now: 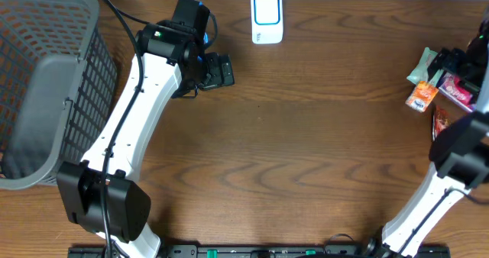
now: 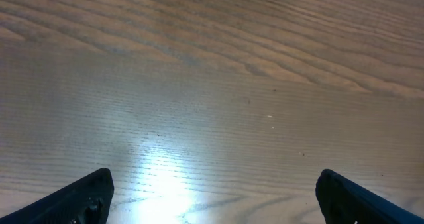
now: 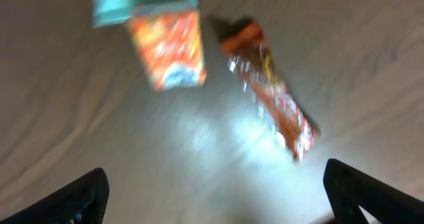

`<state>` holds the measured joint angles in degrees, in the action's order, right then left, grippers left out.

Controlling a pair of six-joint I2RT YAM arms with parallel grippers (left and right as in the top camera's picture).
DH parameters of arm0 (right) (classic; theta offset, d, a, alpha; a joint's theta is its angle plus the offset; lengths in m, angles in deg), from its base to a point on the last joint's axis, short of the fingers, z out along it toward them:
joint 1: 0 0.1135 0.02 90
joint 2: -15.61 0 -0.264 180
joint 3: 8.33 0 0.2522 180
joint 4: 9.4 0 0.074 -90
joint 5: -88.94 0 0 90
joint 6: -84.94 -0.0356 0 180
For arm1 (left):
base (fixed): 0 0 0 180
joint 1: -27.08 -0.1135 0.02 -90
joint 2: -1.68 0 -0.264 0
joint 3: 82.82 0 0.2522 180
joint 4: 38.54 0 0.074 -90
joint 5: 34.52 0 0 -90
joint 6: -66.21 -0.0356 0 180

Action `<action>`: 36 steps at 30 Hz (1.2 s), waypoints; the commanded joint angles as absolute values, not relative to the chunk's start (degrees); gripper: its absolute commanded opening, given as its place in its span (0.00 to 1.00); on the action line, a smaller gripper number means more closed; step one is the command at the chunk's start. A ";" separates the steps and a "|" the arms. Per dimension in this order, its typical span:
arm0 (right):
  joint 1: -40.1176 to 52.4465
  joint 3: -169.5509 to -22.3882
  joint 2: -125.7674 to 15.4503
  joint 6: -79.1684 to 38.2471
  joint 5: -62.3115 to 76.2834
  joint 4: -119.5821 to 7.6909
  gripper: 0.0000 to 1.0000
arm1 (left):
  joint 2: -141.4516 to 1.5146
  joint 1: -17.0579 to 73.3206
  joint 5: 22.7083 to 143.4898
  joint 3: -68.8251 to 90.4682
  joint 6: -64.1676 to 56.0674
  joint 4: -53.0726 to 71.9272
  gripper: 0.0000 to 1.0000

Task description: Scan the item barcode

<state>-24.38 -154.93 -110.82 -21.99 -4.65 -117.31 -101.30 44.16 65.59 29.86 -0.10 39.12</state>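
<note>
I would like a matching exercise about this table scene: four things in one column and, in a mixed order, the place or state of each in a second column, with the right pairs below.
Column one
1. grey basket
2. white device
3. orange packet
4. left pincer

Column two
A. open, above the bare table
B. at the right side, beside a teal packet
C. at the left edge of the overhead view
D. at the top middle of the overhead view

Pairs: 1-C, 2-D, 3-B, 4-A
</note>
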 commanded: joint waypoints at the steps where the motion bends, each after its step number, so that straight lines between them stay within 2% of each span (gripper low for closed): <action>1: -22.48 -155.56 -99.91 -22.14 -0.46 -119.80 0.99 | -101.74 44.08 64.85 29.47 -1.04 39.25 0.98; 6: -18.37 -152.31 -87.12 -19.54 1.97 -120.48 0.99 | -101.74 44.08 64.85 29.47 -1.04 39.25 0.98; 11: -10.41 -145.03 -74.49 -19.54 2.73 -120.46 0.99 | -101.74 44.08 64.85 29.47 -1.04 39.25 0.98; 22: 5.34 -120.68 -55.89 -18.27 4.37 -120.46 0.99 | -101.74 44.08 64.85 29.47 -1.04 39.25 0.98; 27: 6.85 -111.13 -51.93 -18.27 7.67 -120.46 0.99 | -101.74 44.08 64.85 29.47 -1.04 39.25 0.98; 36: 6.85 -106.47 -51.89 -18.27 7.57 -120.39 0.99 | -101.74 44.08 64.85 29.47 -1.04 39.25 0.98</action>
<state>6.42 -106.89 -52.24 -19.02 6.93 -120.37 -101.30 44.16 65.59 29.86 -0.10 39.12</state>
